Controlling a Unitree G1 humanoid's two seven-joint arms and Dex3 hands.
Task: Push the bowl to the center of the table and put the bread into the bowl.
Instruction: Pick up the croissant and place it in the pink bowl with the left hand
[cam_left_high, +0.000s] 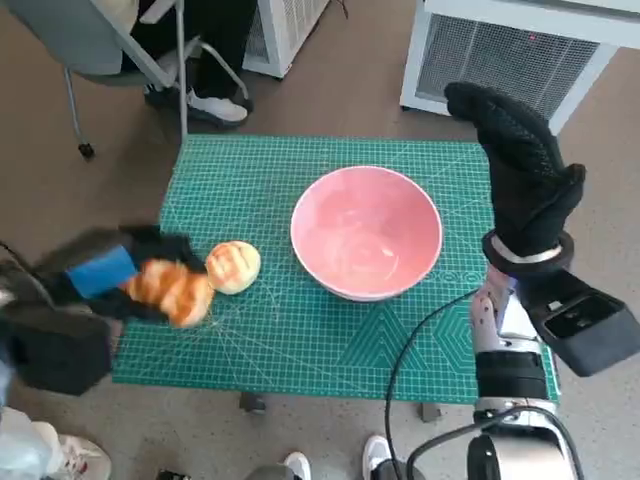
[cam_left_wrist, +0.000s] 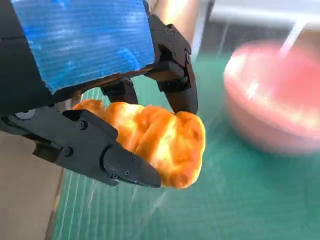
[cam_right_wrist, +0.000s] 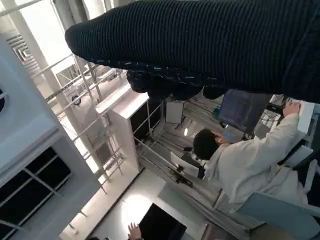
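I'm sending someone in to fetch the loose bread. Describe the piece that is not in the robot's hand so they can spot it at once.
Start at the green gridded cutting mat covering the small table, and find the large pink bowl on it. Just beside the bowl, toward the robot's left, lies a small round pale-golden bun. Unlike the longer, orange-brown twisted bread next to it, gripped by the black left hand, this bun sits free on the mat.

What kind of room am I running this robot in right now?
Probably a lab or workshop rather than a kitchen. The table is covered by a green cutting mat, white vented cabinets stand on the floor behind it, and a person sits working at a desk nearby.
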